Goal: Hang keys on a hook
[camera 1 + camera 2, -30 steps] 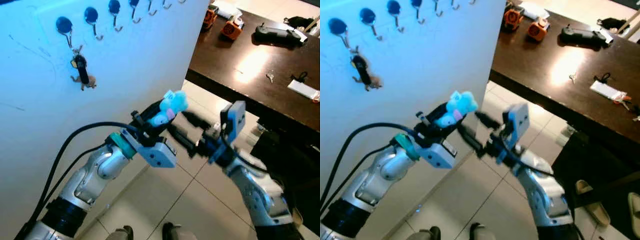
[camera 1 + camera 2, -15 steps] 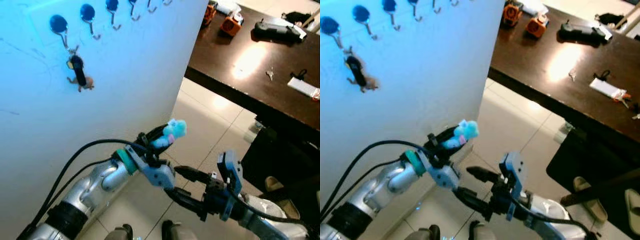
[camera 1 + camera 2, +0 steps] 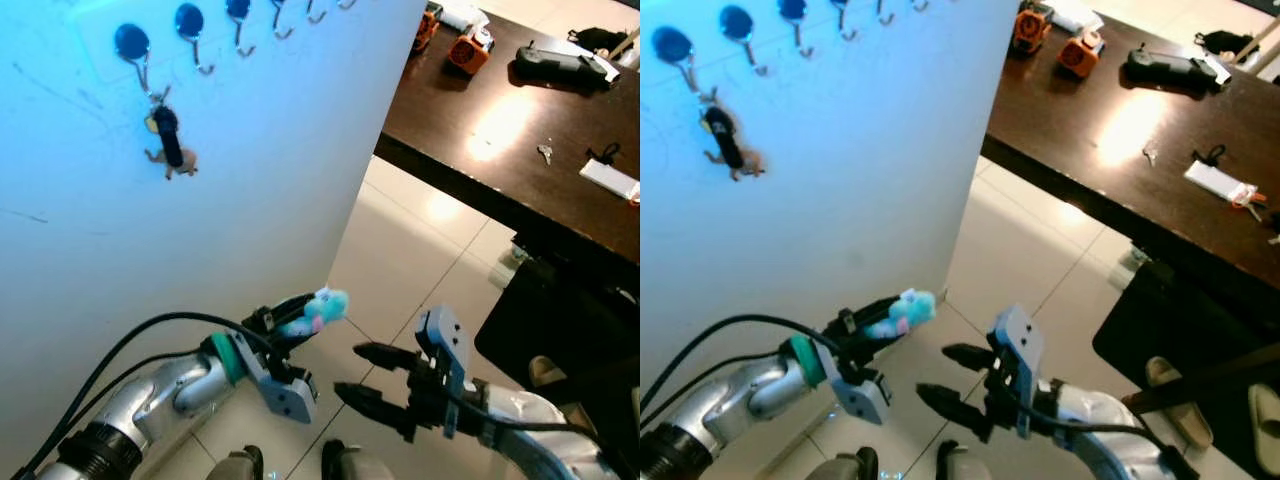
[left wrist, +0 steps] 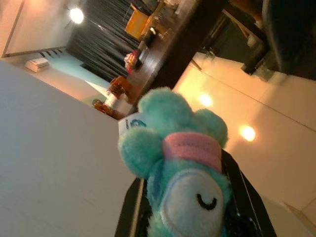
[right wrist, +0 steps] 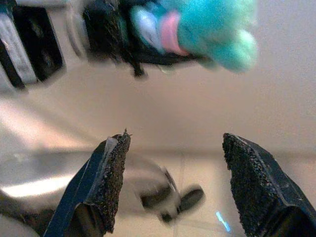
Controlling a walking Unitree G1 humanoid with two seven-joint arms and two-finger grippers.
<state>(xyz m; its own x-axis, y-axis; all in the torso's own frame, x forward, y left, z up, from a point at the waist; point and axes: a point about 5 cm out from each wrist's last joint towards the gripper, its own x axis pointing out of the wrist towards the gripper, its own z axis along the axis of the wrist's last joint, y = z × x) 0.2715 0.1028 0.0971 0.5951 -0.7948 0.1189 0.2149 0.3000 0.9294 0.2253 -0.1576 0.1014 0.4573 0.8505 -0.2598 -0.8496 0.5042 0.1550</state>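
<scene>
From the head views, the left gripper was low beside the white wall, its fingers clamped on a small plush charm, turquoise with a pink band and a pale patch; whether keys hung from it could not be told. High on the wall ran a row of hooks with dark round bases, and from the first hook hung a key bunch with a black fob and a small tan figure. The right gripper was just right of the left one over the tiled floor, its two fingers spread apart and holding nothing. To the right stood a dark table carrying orange gadgets and a black device. In the left wrist view, the charm showed round ears, a pink headband, a pale face with a closed-eye mark and a white tag, sitting between the black fingers. In the right wrist view, the rough-padded fingers stood wide apart, with the charm and the left gripper blurred beyond them.
</scene>
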